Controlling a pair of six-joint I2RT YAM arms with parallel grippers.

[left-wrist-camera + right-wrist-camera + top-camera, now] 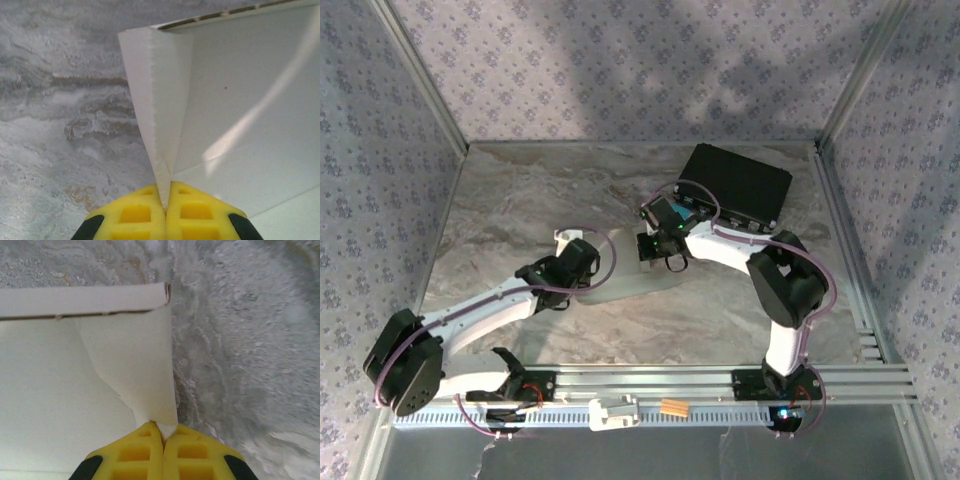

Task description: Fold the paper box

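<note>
A marbled grey tabletop (pixel 520 200) fills the middle of the top external view, walled in by patterned panels (pixel 620 60) at the upper part of the frame. The left arm (pixel 470 310) reaches from the lower left toward the centre, and the right arm (pixel 780 280) bends up from the lower right and back toward the centre. A black rectangular case (pixel 740 185) lies in the upper right, tilted, just beyond the right arm's wrist. The paper box (pixel 620 285), a white cardboard sheet, sits at the centre of the frame between the two wrists, with a small tab poking out at its upper left. The left gripper (pixel 166 200) is clenched on a raised side flap of the box, whose serrated edge runs up from the yellow fingertips (pixel 135 215) in the left wrist view, with the box's white inner panel to the right. The right gripper (pixel 162 432) is likewise pinched on a flap at the box's corner in the right wrist view, below a folded wall across the upper left. On the aluminium rail (pixel 720 385) along the bottom rest a small white part (pixel 613 412) and a smaller tan block (pixel 674 408).
</note>
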